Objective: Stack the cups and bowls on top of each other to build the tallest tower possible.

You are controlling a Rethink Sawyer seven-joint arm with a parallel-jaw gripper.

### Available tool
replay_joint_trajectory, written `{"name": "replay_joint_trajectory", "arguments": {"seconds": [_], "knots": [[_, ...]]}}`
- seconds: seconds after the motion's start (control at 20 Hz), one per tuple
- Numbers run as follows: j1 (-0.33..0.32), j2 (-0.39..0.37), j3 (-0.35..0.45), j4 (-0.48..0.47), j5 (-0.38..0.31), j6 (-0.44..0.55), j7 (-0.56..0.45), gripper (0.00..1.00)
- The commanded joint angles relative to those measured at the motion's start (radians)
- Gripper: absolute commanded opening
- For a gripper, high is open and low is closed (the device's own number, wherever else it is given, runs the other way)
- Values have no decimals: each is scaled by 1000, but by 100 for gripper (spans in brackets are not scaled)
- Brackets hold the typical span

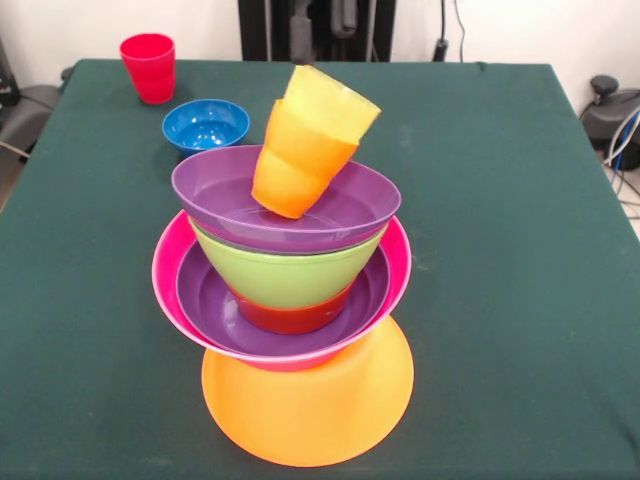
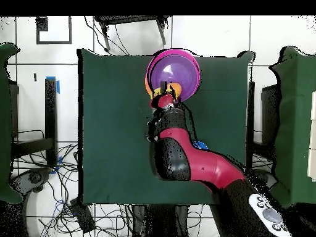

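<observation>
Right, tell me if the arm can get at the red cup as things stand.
Probably yes. The red cup stands upright on the table, apart from the blue bowl, with nothing over it, and the arm stretches to the tower farther out.

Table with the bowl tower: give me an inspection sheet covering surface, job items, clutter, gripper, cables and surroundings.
Surface: green cloth-covered table, flat, no spills seen.
Job's things: upturned large orange plastic bowl as base; above it hot pink plastic bowl, wide purple plastic bowl, small red-orange plastic bowl, lime green plastic bowl, second purple bowl. Orange plastic cup and pale yellow translucent cup, nested, lean tilted in the top bowl. Red plastic cup and small blue plastic bowl stand apart, unstacked.
Clutter: nothing seen.
Gripper: gripper at the tower's edge in the overhead view; state unclear.
Cables: loose cables on the floor.
Surroundings: white tiled floor.
</observation>
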Motion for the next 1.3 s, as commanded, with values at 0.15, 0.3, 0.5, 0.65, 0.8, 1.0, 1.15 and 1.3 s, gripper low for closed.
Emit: {"name": "replay_joint_trajectory", "arguments": {"seconds": [0.15, 0.3, 0.5, 0.65, 0.8, 1.0, 1.15, 1.3], "knots": [[-6, 6, 39, -44, -36, 151, 87, 100], [2, 2, 33, -42, -29, 150, 89, 100], [10, -18, 27, -30, -17, 160, 94, 100], [24, -52, 22, -7, 7, 175, 108, 100], [58, -85, -3, 21, 43, 164, 132, 100], [68, -45, -2, 23, 34, 124, 147, 100], [75, -13, -3, 25, 32, 91, 166, 100], [94, 13, -11, 39, 41, 42, 200, 100]]}}
